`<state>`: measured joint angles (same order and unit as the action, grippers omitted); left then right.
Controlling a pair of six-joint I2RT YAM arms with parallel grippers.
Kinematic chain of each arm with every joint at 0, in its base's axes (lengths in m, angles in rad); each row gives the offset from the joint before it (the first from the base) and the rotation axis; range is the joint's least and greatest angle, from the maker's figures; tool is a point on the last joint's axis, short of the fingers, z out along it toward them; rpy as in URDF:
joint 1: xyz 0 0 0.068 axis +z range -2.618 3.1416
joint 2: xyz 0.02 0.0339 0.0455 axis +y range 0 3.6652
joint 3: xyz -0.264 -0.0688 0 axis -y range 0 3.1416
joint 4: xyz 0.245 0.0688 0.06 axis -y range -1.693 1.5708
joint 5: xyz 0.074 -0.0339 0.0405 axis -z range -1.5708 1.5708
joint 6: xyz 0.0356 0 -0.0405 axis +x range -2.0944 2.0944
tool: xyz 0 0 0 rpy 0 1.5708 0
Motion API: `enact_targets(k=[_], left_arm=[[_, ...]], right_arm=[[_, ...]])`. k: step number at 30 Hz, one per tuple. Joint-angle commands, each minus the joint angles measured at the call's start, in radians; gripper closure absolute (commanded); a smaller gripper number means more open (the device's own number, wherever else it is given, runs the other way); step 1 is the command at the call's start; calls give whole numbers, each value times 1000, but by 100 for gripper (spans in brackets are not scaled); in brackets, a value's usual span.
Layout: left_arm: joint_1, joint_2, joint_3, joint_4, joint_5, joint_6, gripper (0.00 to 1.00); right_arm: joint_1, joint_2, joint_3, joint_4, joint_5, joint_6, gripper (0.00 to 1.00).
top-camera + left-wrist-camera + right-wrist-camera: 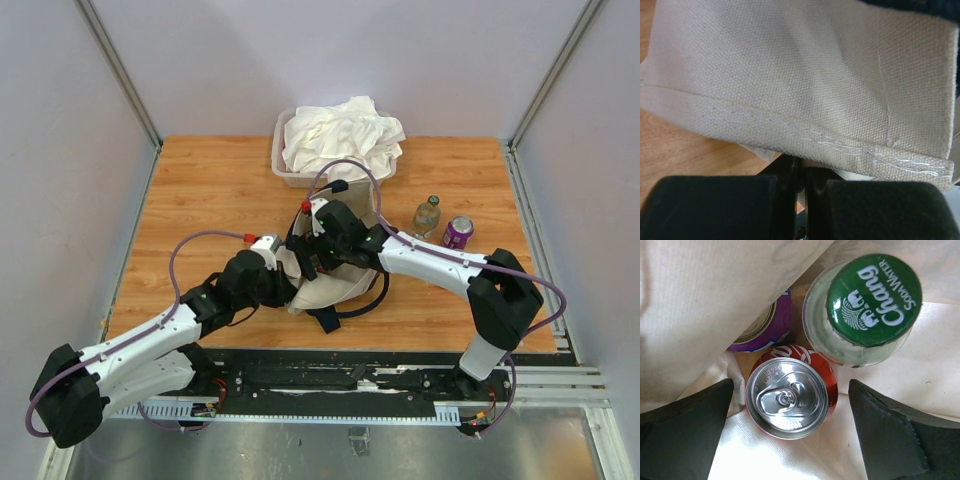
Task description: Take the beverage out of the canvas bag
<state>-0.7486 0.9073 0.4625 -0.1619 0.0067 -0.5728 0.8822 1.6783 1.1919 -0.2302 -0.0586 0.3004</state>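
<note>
The beige canvas bag (335, 290) lies at the table's near middle, and its navy strap (330, 318) trails toward me. My left gripper (288, 278) is shut on the bag's stitched rim (805, 75), pinching the hem between its jaws (801, 170). My right gripper (322, 250) reaches down into the bag's mouth. In the right wrist view it (790, 432) stands open, with a red soda can (791, 399) upright between its fingers, not touching them. Behind that can stand a green-capped soda water bottle (870, 300) and a purple can (765, 330) half under a canvas fold.
A translucent tub (285, 175) piled with white cloth (342, 135) stands behind the bag. A small glass bottle (427, 215) and a purple can (458, 232) stand on the wood to the right. Metal frame posts rise at the table's back corners.
</note>
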Motion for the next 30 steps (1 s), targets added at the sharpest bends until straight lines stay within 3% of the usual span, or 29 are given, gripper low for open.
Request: enact_targets(k=[1,30], left_arm=[[0,-3,-37,-69,-20,-1,94],[1,-58,-47,-114,-14,-2,94]], right_arm=[[15,33,-17,-42,60,-9,1],[10,-79,-33,3,199,30,0]])
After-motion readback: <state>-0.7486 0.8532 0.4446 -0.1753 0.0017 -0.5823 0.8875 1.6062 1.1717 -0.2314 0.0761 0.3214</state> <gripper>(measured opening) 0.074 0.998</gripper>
